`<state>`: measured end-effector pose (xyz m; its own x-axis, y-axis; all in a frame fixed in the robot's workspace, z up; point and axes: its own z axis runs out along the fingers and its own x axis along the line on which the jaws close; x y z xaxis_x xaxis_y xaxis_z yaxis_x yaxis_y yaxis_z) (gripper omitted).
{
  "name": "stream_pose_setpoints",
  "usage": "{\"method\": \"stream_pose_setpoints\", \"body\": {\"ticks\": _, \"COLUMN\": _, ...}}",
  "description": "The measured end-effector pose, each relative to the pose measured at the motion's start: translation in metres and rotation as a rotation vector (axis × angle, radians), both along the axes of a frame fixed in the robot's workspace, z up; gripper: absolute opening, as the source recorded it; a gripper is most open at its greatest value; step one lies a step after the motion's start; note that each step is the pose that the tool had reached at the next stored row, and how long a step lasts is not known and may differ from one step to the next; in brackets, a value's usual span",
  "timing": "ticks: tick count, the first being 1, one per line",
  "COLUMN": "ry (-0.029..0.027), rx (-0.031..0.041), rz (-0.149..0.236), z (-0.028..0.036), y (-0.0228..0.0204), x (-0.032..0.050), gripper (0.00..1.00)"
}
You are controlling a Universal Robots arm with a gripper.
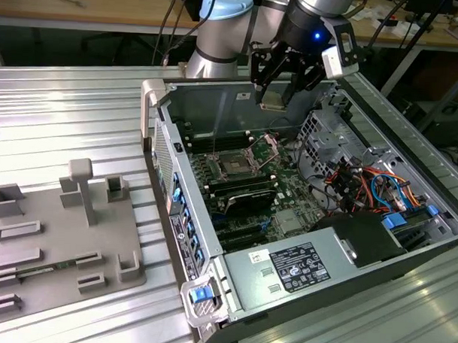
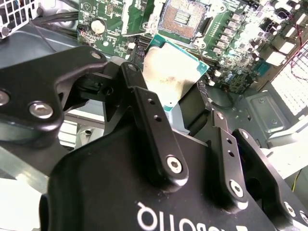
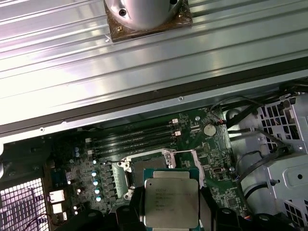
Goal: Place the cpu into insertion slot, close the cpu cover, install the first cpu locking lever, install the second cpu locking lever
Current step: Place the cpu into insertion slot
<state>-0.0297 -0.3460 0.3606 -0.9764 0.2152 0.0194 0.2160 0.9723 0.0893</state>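
My gripper (image 1: 275, 89) is shut on the cpu (image 1: 274, 105), holding it in the air above the back of the open computer case. In both wrist views the silver-topped cpu (image 2: 173, 72) (image 3: 172, 202) sits flat between the two black fingers (image 2: 150, 113), gripped on opposite edges. The insertion slot (image 1: 235, 166) lies on the green motherboard, lower than the chip and toward the exterior view's left. It is a dark square in a silver frame (image 2: 185, 17), partly hidden behind the chip (image 3: 144, 168). The cpu cover (image 1: 264, 148) stands raised beside the slot.
Black memory slots (image 1: 239, 193) flank the socket. A power supply (image 1: 301, 268) fills the case front, and orange and blue cables (image 1: 368, 184) crowd the exterior view's right. A grey fixture plate (image 1: 53, 241) lies on the ribbed metal table, and the arm's base (image 3: 144, 12) stands beyond the case wall.
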Motion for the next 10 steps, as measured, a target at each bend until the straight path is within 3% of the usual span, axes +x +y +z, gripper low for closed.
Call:
{"method": "stream_pose_setpoints", "body": {"ticks": 6, "ry": -0.0001, "rx": 0.0000, "rz": -0.003, "z": 0.0000, "y": 0.0000, "x": 0.0000, "gripper": 0.55}}
{"method": "stream_pose_setpoints", "body": {"ticks": 10, "ry": 0.0000, "rx": 0.0001, "rz": -0.035, "z": -0.0002, "y": 0.0000, "x": 0.0000, "gripper": 0.55}}
